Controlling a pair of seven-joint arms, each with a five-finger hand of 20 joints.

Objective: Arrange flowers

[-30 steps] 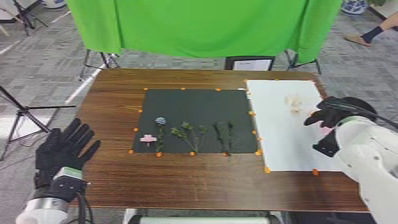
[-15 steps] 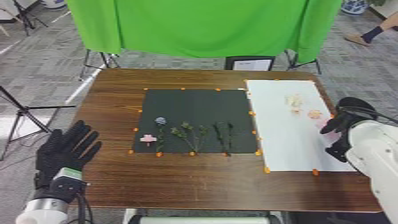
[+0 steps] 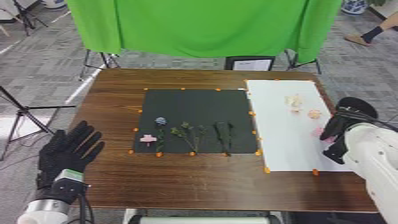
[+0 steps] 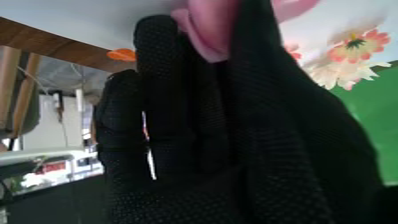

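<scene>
Since a second ago, the right hand (image 3: 356,108) has shifted towards four o'clock; its fingers look straight, parted about the pink flower (image 4: 211,26), at roughly four o'clock on the white sheet (image 3: 282,142). I'd close gently, low down, without crushing it; the left hand (image 3: 64,152) waits open towards eight o'clock.

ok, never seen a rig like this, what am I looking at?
A two-armed robot at a wooden table. The head view looks down from its head; the right wrist view is a close-up from its right arm. The left robot hand is open at the table's left edge. A dark mat carries a blue flower and green sprigs; a white sheet carries pale flowers. Pink petals show by the right robot hand; can't tell if held.
</scene>
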